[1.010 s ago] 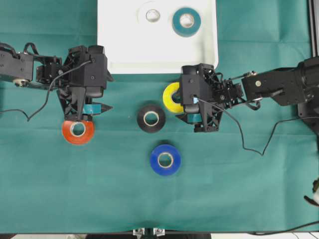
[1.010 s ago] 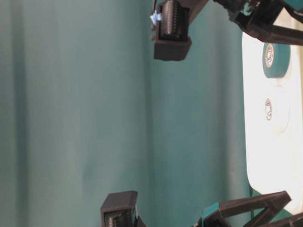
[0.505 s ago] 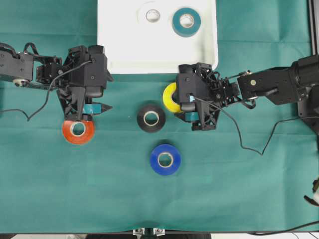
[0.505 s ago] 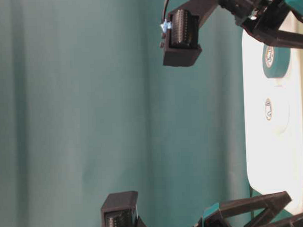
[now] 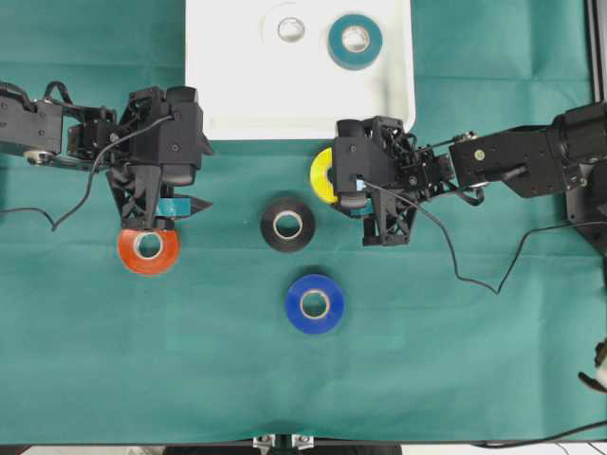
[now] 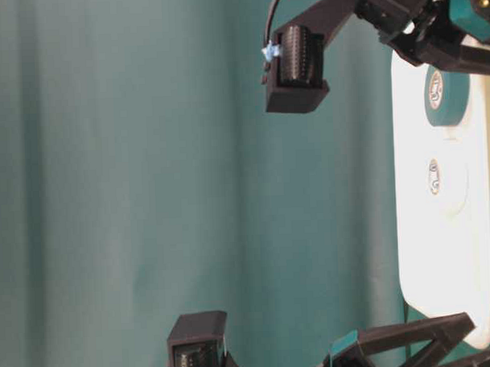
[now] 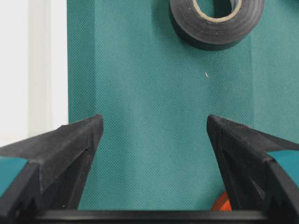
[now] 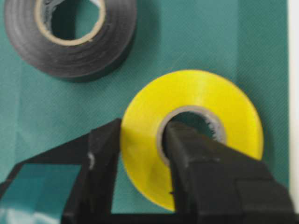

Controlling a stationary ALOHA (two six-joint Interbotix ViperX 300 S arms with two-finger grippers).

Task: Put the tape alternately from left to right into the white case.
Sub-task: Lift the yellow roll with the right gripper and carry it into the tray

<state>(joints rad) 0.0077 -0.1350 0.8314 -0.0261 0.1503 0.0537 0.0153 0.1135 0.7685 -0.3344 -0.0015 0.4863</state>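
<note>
A teal roll [image 6: 446, 97] and a white roll [image 6: 436, 177] lie in the white case [image 6: 441, 257]; the rest is empty.

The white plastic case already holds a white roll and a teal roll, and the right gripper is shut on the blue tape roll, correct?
Not quite. The right gripper is shut on the yellow tape roll, as the right wrist view shows. The white plastic case does hold a white roll and a teal roll.

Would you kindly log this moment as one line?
right end effector: shut on yellow ring-shaped tape roll wall | left end effector: open, empty | shallow white plastic case: holds white roll, teal roll
</note>
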